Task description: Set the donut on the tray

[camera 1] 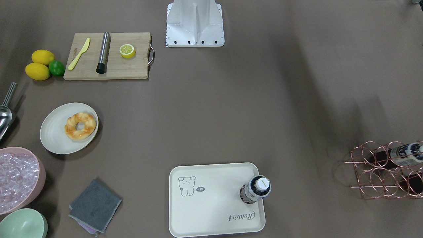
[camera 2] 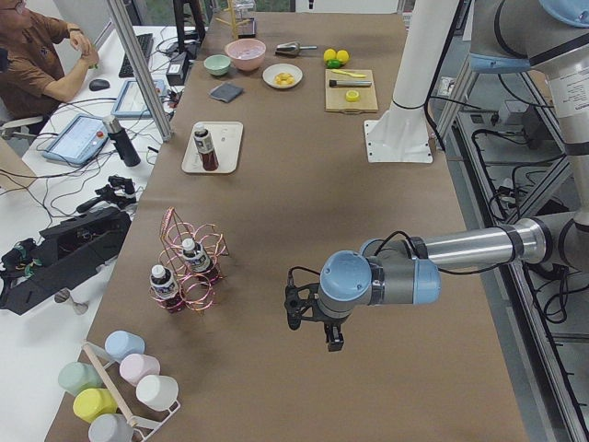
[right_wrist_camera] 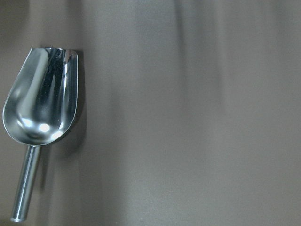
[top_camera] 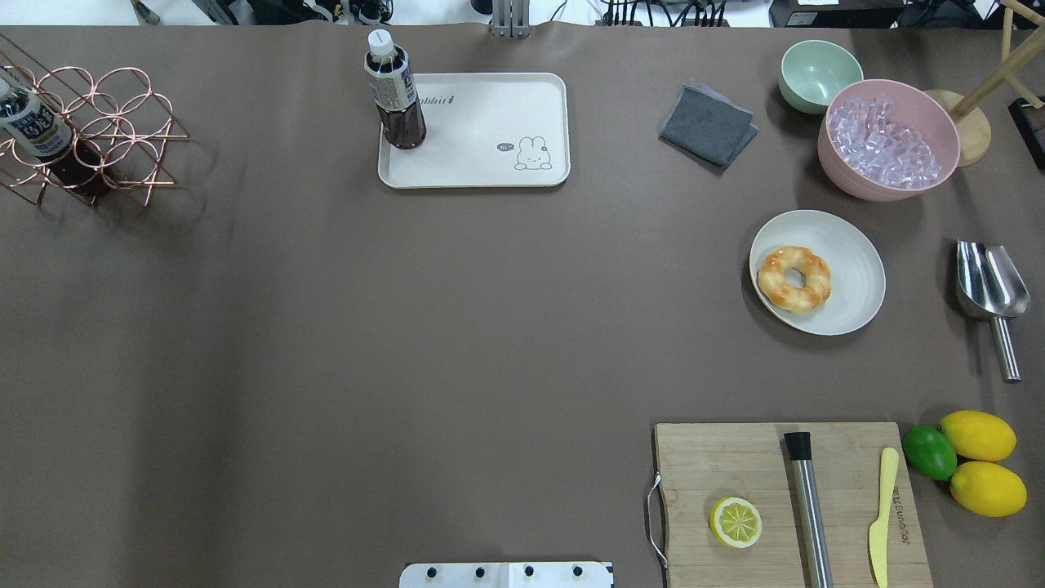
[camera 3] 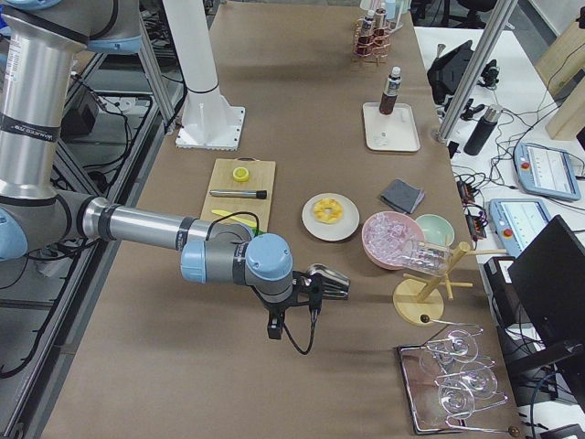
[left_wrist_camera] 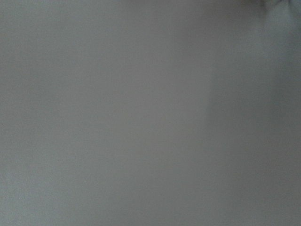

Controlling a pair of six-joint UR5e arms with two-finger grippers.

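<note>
Showing the donut (camera 1: 80,125) lying on a plate (camera 1: 54,138), far from the left hand (camera 2: 293,307) and the right hand (camera 3: 309,291), with both open.

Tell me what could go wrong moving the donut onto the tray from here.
1. A bottle stands upright at the middle of one short side of the tray; an arm bringing the donut in could knock it over, so aim for the bare half near the rabbit drawing.
2. The donut lies off-centre on the plate, close to its rim; a grasp pressing down there might tip or drag the plate.
3. The tray is well across the table from the plate, so a loose grip could drop the donut on the way.
</note>
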